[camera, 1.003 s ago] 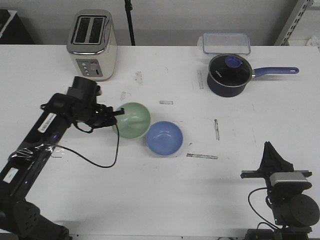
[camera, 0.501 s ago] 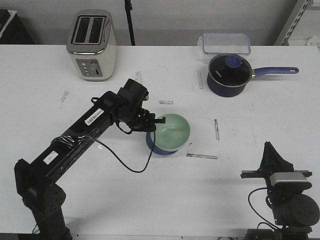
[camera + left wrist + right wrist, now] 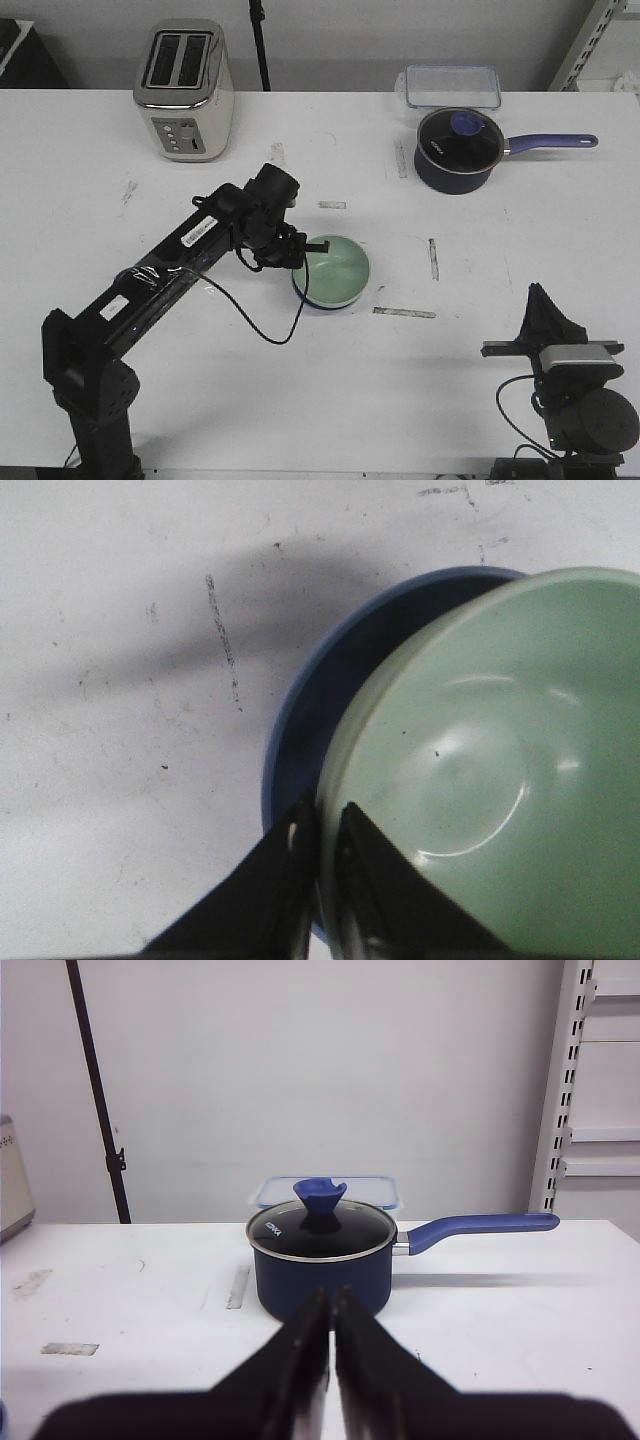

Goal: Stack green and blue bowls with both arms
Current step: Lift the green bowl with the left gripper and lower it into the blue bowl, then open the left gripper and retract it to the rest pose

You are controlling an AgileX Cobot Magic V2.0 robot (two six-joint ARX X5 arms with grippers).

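Green bowl [image 3: 336,269] sits nested in the blue bowl [image 3: 304,291] near the middle of the table [image 3: 250,400], a little toward the right edge. The left gripper [image 3: 320,830] is pinched on the green bowl's rim, one finger inside and one outside, as the left wrist view shows. There the green bowl looks slightly off-centre, with a crescent of blue showing on one side.

To finish well, I judge the fingers should part only once the green bowl rests fully down, then rise straight up so the rim is not dragged sideways.

The right gripper [image 3: 331,1310] hangs by the near right corner with its fingers pressed together on nothing. Toaster [image 3: 185,88] stands toward the far left corner, saucepan [image 3: 458,150] and a clear box [image 3: 452,86] toward the far right. Open table lies on the left and near sides of the bowls, so a retreat toward the near left corner looks safest.
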